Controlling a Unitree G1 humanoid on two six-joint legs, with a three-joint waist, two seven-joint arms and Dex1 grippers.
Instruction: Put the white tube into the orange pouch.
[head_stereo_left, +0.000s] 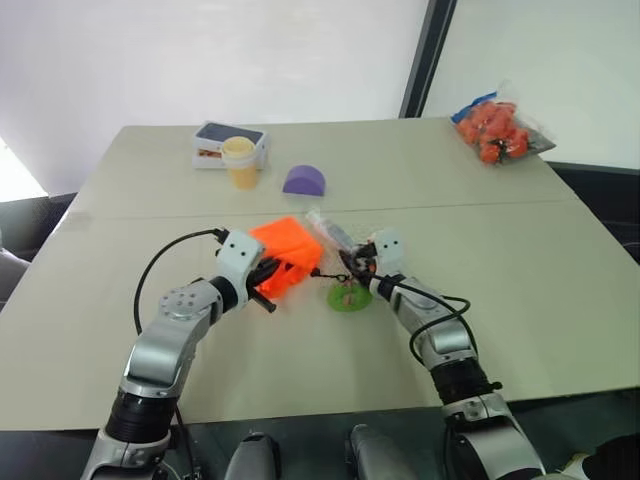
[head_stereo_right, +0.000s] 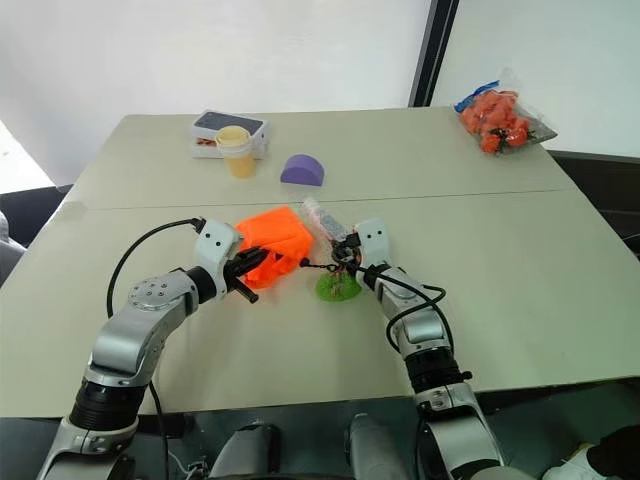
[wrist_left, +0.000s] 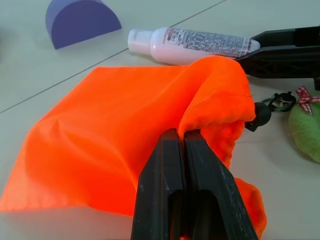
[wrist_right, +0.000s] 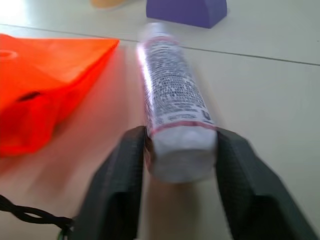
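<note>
Fingers (wrist_left: 172, 165) of my left gripper (head_stereo_left: 268, 283): clenched tight together on a fold of the orange pouch (head_stereo_left: 287, 254), which lies crumpled on the desk (head_stereo_left: 560, 290). Fingers (wrist_right: 120, 170) of my right gripper (wrist_right: 180, 165): partly open, one on each side of the white tube's (wrist_right: 172, 100) near end, pressing it. Tube lies flat just beside the pouch. Green disc (head_stereo_left: 349, 296) on its black cord (wrist_right: 30, 215) sits nearby.
</note>
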